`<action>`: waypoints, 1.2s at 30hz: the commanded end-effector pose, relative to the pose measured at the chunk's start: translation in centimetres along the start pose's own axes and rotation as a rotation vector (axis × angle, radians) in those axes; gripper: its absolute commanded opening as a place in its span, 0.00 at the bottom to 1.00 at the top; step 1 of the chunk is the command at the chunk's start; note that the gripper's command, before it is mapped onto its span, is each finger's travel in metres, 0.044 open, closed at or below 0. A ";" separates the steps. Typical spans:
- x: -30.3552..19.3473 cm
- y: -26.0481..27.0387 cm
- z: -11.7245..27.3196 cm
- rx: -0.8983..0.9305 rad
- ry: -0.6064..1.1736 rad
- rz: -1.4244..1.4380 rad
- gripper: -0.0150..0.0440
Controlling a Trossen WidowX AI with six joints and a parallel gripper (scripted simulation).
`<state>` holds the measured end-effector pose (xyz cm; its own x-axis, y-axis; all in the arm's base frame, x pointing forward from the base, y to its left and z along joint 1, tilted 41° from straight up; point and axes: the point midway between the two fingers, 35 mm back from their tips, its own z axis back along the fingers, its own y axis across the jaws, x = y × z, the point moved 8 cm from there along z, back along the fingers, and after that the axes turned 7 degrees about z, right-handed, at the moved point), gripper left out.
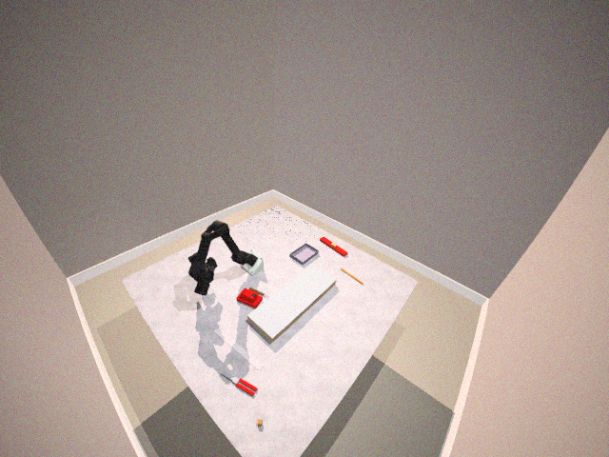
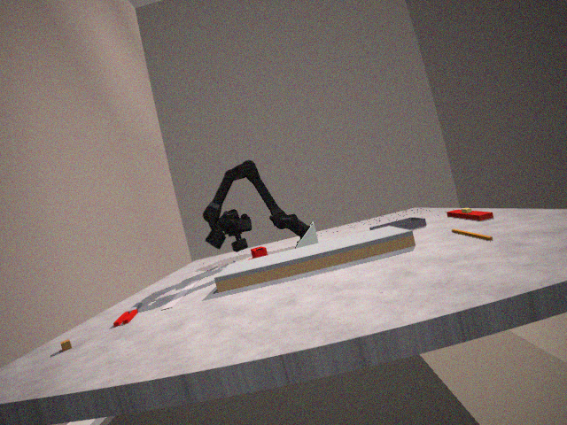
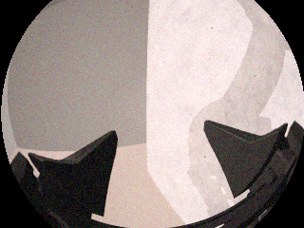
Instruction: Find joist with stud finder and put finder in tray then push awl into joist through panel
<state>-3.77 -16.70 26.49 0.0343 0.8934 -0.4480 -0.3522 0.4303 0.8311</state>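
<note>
The white floor panel point(image 1: 295, 305) point(image 2: 315, 265) lies flat, with brown sides; any joist is hidden. The red stud finder point(image 1: 249, 298) point(image 2: 259, 251) lies beside the panel, on the arm's side. A thin tool with a brown handle, seemingly the awl point(image 1: 256, 291), lies close against it. The shallow tray point(image 1: 304, 254) point(image 2: 414, 223) is beyond the panel's far end and looks empty. My gripper point(image 3: 161, 131) is open with nothing between its fingers. In the top and exterior views a pale plate is at the arm's base; the fingers hang at the other end, near the table's left edge.
A red level point(image 1: 334, 247) point(image 2: 469, 214) and an orange pencil point(image 1: 351, 276) point(image 2: 471, 235) lie beyond the panel and tray. Red-handled pliers point(image 1: 247, 385) point(image 2: 125, 317) and a small orange cube point(image 1: 259, 422) point(image 2: 66, 344) lie at the opposite end of the table.
</note>
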 end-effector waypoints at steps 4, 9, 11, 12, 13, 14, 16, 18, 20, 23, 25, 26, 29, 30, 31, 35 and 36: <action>0.1 -1.4 1.9 -0.129 0.066 -0.176 1.00; 1.0 -3.9 5.9 -0.431 0.116 -0.490 1.00; 1.7 -4.7 7.6 -0.561 0.102 -0.599 1.00; 2.1 -5.1 8.4 -0.627 0.088 -0.649 1.00; 2.5 -5.4 9.2 -0.694 0.069 -0.696 1.00; 3.0 -5.7 10.1 -0.759 0.044 -0.739 1.00; 4.0 -6.2 11.7 -0.888 -0.021 -0.817 1.00; 5.3 -6.6 13.3 -1.011 -0.106 -0.879 1.00; 6.6 -6.8 14.8 -1.124 -0.210 -0.926 1.00; 9.0 -6.8 16.9 -1.268 -0.399 -0.965 1.00; 10.7 -6.6 18.1 -1.341 -0.543 -0.970 1.00; 11.4 -6.5 18.6 -1.365 -0.606 -0.968 1.00; 12.0 -6.4 18.9 -1.381 -0.657 -0.963 1.00; 12.0 -6.4 18.9 -1.381 -0.657 -0.963 1.00; 12.0 -6.4 18.9 -1.381 -0.657 -0.963 1.00; 12.0 -6.4 18.9 -1.381 -0.657 -0.963 1.00; 12.0 -6.4 18.9 -1.381 -0.657 -0.963 1.00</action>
<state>16.56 -6.51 22.01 0.8758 0.4696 -0.1117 -0.4337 0.6641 -0.6089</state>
